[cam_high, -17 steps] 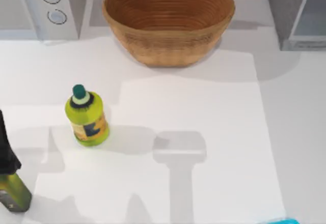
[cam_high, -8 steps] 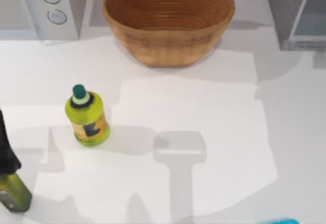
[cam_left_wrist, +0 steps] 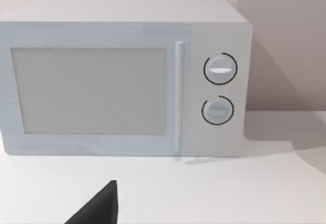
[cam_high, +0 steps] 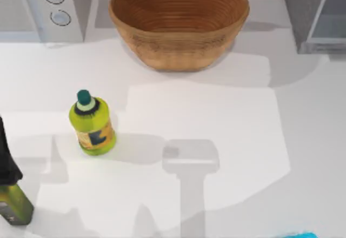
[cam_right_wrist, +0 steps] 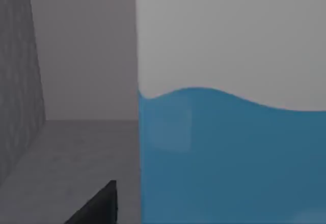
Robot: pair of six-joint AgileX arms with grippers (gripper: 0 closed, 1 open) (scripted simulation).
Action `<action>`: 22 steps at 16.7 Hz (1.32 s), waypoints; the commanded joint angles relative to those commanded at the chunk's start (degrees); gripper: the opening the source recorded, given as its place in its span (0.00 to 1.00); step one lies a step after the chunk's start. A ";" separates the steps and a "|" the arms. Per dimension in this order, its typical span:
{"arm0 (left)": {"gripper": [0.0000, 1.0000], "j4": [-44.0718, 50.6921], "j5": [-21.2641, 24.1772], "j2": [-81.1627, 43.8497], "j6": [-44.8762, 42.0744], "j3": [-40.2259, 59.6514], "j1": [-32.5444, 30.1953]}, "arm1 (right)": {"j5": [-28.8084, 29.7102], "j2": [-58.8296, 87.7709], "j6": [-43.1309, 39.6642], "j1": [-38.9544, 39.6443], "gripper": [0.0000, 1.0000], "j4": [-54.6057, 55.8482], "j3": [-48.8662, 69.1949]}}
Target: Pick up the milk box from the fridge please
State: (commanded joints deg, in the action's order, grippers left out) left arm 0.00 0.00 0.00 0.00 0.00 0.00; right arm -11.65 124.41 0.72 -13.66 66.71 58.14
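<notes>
milk box (cam_right_wrist: 229,158): smooth blue face, wavy white top, against the right camera
fridge (cam_high: 313,13): dark-grey box
grippers: cannot tell

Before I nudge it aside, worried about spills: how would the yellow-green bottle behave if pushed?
The yellow-green bottle stands upright and tall, so a high push would probably tip it. Round-bodied, it would likely roll afterwards. Its dark green cap looks on, so leaking seems unlikely.
</notes>
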 joint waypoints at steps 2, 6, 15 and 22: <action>1.00 0.00 0.00 0.00 0.00 0.00 0.00 | 0.58 2.16 -0.02 0.55 1.00 -2.18 4.45; 1.00 0.00 0.00 0.00 0.00 0.00 0.00 | 0.98 3.25 -0.04 0.94 1.00 -3.71 6.68; 1.00 0.00 0.00 0.00 0.00 0.00 0.00 | 0.98 3.25 -0.04 0.94 0.47 -3.71 6.68; 1.00 0.00 0.00 0.00 0.00 0.00 0.00 | 0.98 3.25 -0.04 0.94 0.00 -3.71 6.68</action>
State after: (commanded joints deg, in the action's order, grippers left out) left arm 0.00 0.00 0.00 0.00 0.00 0.00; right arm -10.67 127.66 0.68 -12.71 63.00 64.81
